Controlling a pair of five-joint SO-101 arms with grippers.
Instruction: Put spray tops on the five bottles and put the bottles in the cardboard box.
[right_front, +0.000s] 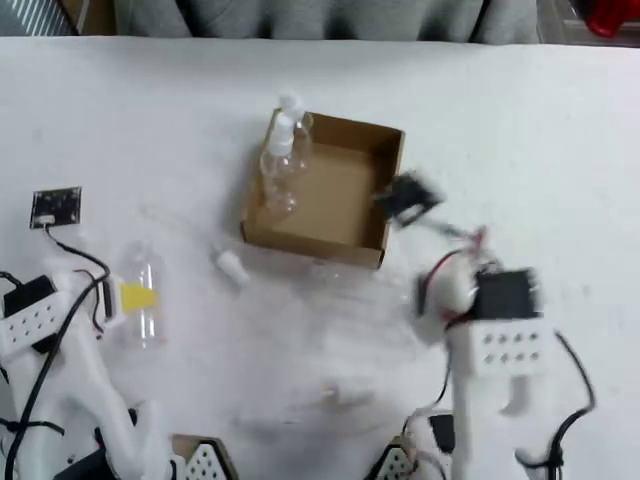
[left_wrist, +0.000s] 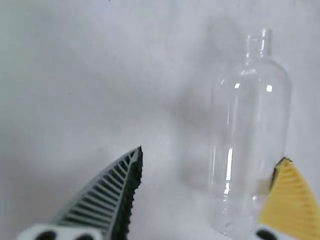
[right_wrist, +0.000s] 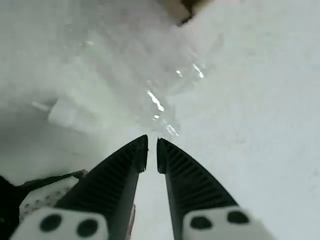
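The cardboard box (right_front: 330, 190) stands at the table's middle, and clear bottles with white spray tops (right_front: 284, 150) lean against its left wall. A topless clear bottle (right_front: 146, 285) (left_wrist: 247, 130) lies at the left. My left gripper (right_front: 135, 298) (left_wrist: 211, 155) is open over it, and the bottle sits close to the yellow finger (left_wrist: 289, 200). A loose white spray top (right_front: 231, 265) (right_wrist: 65, 112) lies in front of the box. My right gripper (right_wrist: 152, 142) is shut and holds nothing. It points at a blurred clear bottle (right_wrist: 162, 97) near the box corner (right_wrist: 182, 7).
The right arm (right_front: 500, 335) stands to the right of the box, with its black camera board (right_front: 405, 198) at the box's right wall. The left arm's camera board (right_front: 55, 207) is at the far left. Cables trail from both arms along the front edge.
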